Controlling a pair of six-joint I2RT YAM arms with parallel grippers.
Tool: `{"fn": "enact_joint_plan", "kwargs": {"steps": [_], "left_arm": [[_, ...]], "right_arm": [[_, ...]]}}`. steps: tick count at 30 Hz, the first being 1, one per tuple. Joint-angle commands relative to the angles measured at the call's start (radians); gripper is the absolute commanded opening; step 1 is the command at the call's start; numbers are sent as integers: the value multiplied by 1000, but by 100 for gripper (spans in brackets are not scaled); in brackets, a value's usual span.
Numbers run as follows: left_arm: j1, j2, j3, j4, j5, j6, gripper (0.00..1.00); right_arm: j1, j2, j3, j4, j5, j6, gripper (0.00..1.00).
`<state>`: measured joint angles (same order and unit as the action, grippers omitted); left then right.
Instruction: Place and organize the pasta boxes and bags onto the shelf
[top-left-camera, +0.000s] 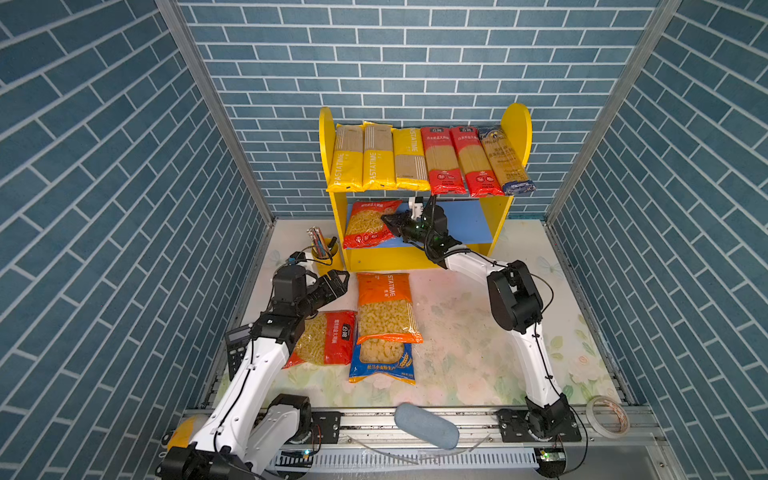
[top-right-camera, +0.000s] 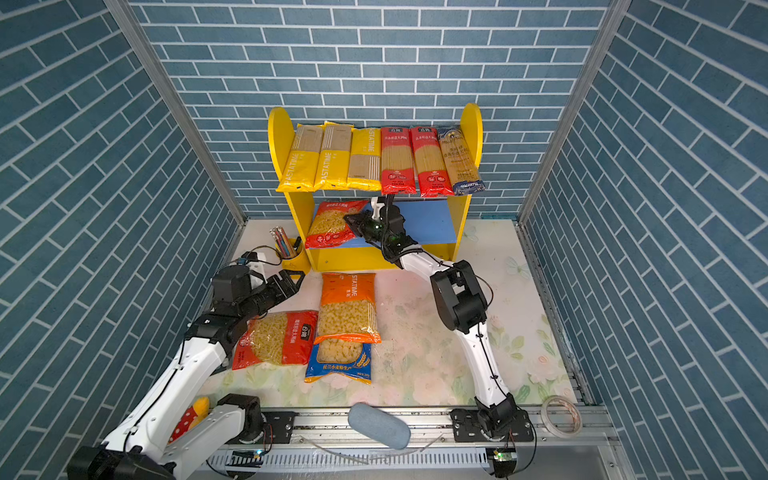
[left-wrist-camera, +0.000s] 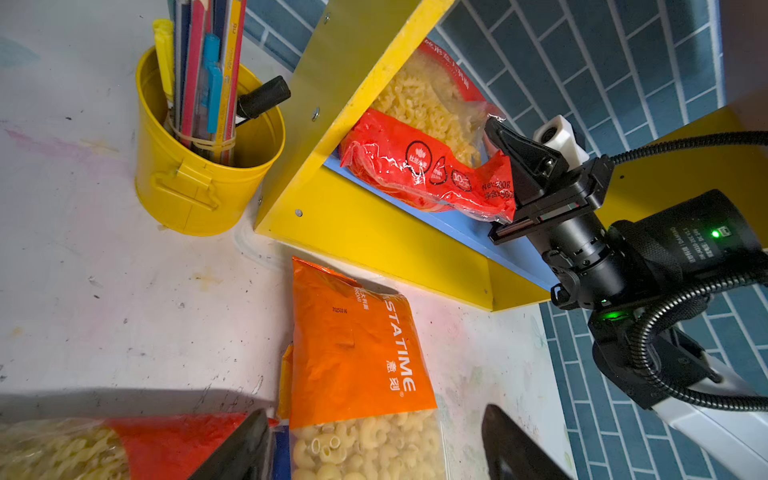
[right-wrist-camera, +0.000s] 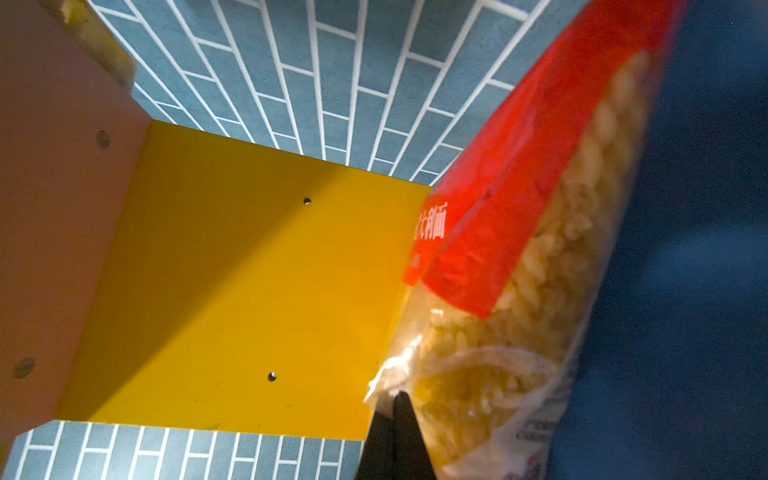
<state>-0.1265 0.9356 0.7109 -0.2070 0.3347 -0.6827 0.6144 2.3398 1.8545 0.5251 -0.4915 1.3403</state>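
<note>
red macaroni bag (top-left-camera: 368, 224) lies tilted on the blue lower board (top-left-camera: 469, 226) of the shelf (top-left-camera: 328, 137), overhanging its front. right hand (top-left-camera: 388, 219) is clamped on the bag's edge. left hand (top-left-camera: 345, 278) hovers, spread apart, above the surface (top-left-camera: 457, 332) beside the orange bag (top-left-camera: 384, 307).

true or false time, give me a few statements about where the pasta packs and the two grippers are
1. Six long packs lie on the shelf's upper board. True.
2. The right gripper is wide open. False: it is shut, at the edge of the red bag on the lower board.
3. The left gripper grips the orange bag. False: it is open and empty beside it.
4. The orange bag overlaps the blue bag. True.
5. The pencil cup stands on the shelf. False: it is on the table beside it.
</note>
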Motion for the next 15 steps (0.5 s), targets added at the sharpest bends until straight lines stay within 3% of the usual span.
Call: {"fn": "enact_joint_plan", "kwargs": {"steps": [1,2,7,12,15], "left_arm": [[7,-26,-33,-36,-16,22,81],[7,-33,-39,-41,-17,20,81],[8,-54,-69,-58,-10,23,82],[-16,-30,-98,-52,-18,21,85],[-87,-5,-91,-55,-66,51,87]], "right_arm": [[13,29,44,-53,-60,5,0],[14,22,38,-62,-59,-3,2],[11,-65,-54,-22,-96,-24,28],[9,-247,-235,-80,-91,-159,53],[4,-340,-356,-124,-75,-225,58]]}}
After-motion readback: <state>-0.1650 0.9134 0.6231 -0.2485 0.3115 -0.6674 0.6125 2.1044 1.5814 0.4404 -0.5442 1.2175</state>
